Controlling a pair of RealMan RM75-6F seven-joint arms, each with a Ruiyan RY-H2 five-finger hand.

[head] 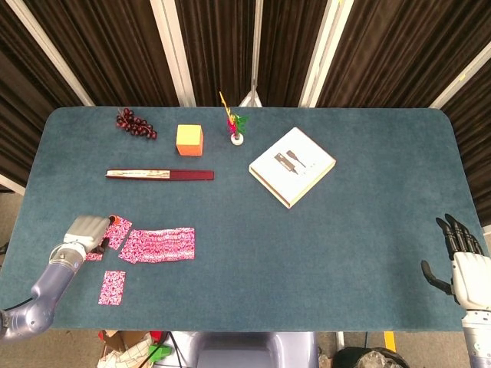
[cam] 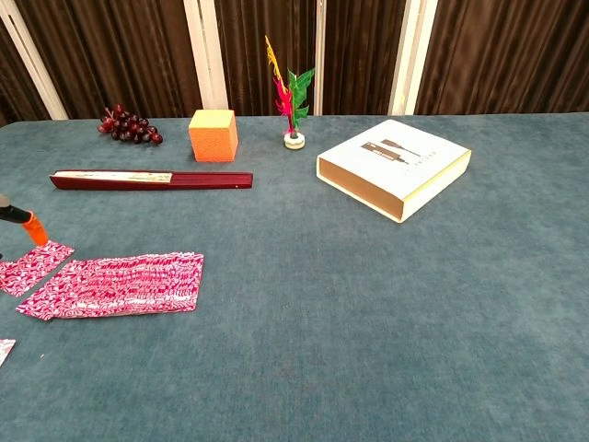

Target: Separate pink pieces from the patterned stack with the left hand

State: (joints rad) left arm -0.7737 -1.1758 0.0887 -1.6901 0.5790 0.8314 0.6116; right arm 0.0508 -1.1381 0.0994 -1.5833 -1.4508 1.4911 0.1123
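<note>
Most of both views is taken up by a teal felt-covered table (head: 322, 253), backed by dark brown curtains (head: 115, 46) crossed by pale slanted bars. Next in size, a white box (head: 292, 166) with yellowish sides is set at an angle right of centre. A long maroon folded fan (head: 159, 175) lies flat towards the left. The patterned stack (head: 159, 244), a spread of pink-and-white printed pieces, is laid near the front left edge. The left hand (head: 86, 234) is seen just beside the stack's left end, resting at a separated pink piece (head: 118, 231) that lies apart from the stack; whether the piece is pinched cannot be told, as the fingers are hidden beneath the hand. Another pink piece (head: 112, 287) lies alone nearer the front edge. The right hand (head: 459, 261) is held at the far right edge, fingers straight and spread, nothing in it. An orange cube (head: 189, 139), a bunch of dark grapes (head: 136, 123) and a small artificial plant (head: 234, 123) in a white base are ranged along the back.
</note>
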